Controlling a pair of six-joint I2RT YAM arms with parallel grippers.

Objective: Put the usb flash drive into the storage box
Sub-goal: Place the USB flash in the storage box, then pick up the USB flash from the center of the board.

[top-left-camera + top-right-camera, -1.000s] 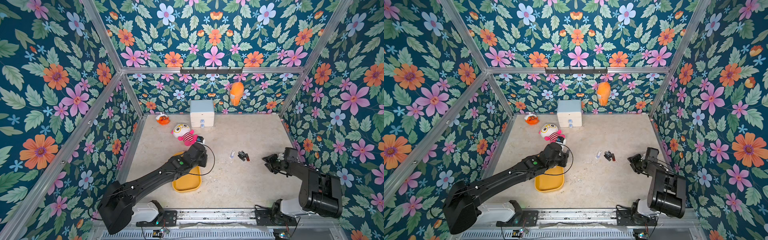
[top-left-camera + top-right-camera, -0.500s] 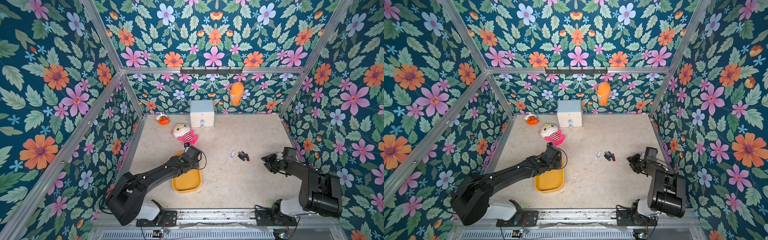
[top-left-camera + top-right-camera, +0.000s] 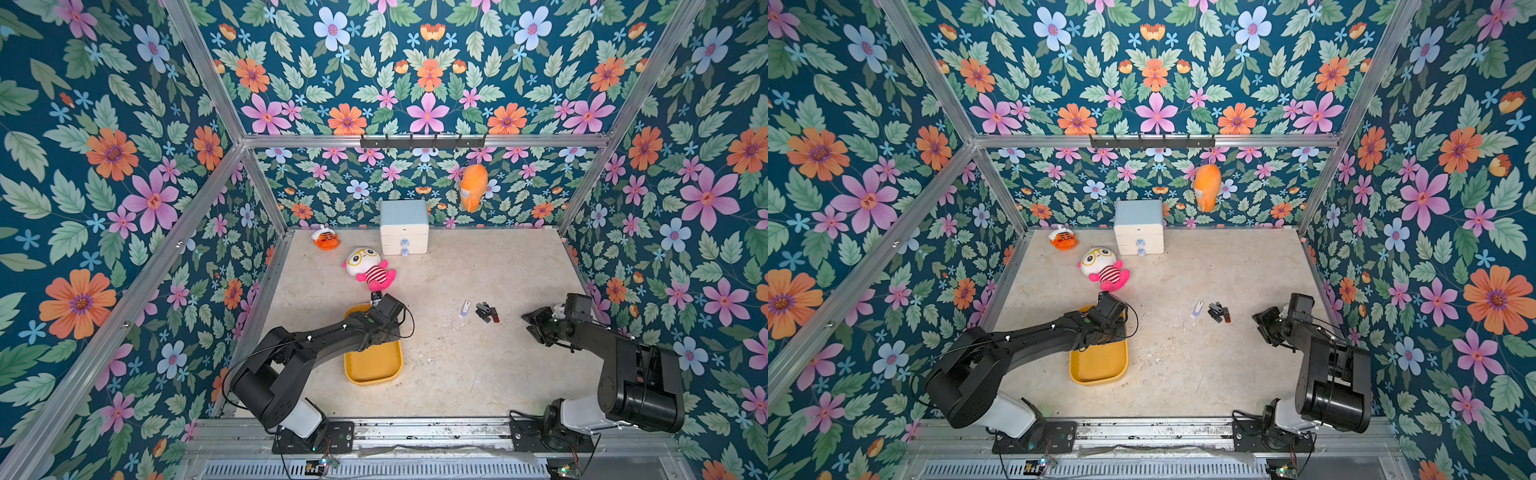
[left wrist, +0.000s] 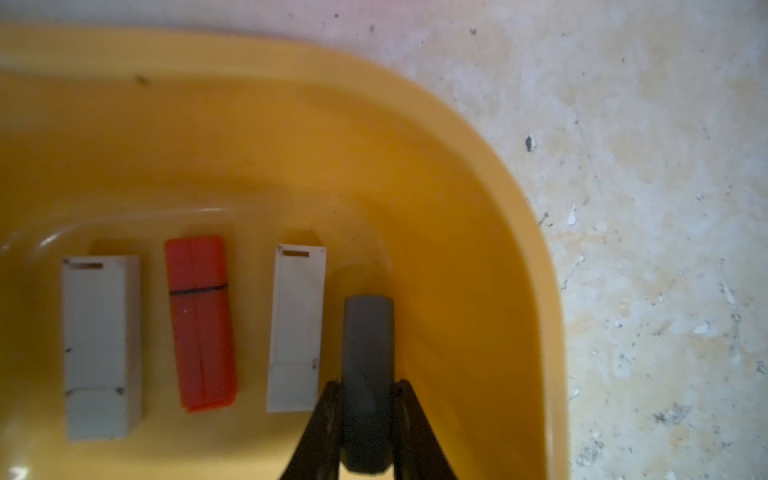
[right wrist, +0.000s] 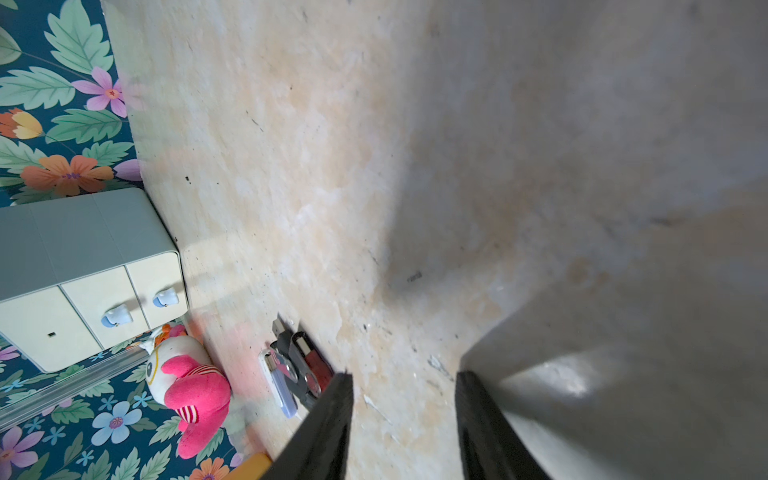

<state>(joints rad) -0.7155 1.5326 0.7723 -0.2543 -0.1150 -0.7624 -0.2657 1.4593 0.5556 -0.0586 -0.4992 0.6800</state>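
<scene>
- The grey flash drive [image 4: 368,332] is gripped between the two fingers of the left claw [image 4: 368,388], which is clenched on its long sides.
- The drive is held low inside the storage box [image 4: 478,187], close to one rounded corner (whether it already touches the box floor cannot be told).
- On the box floor a white drive [image 4: 99,345], a red drive [image 4: 201,324] and a second white drive [image 4: 296,328] are laid side by side. The last of these is just beside the grey one.
- In both top views the box [image 3: 374,365] [image 3: 1098,361] is seen on the counter [image 3: 457,374], its far end covered by the left arm [image 3: 324,336].
- The right claw [image 5: 403,376] is released: its fingers are spread, with only bare counter between them.
- A small heap of loose drives [image 3: 482,311] is seen on the counter between the box and the right claw, well apart from the box.
- A plush doll [image 3: 370,270] is seen beyond the box's far end.
</scene>
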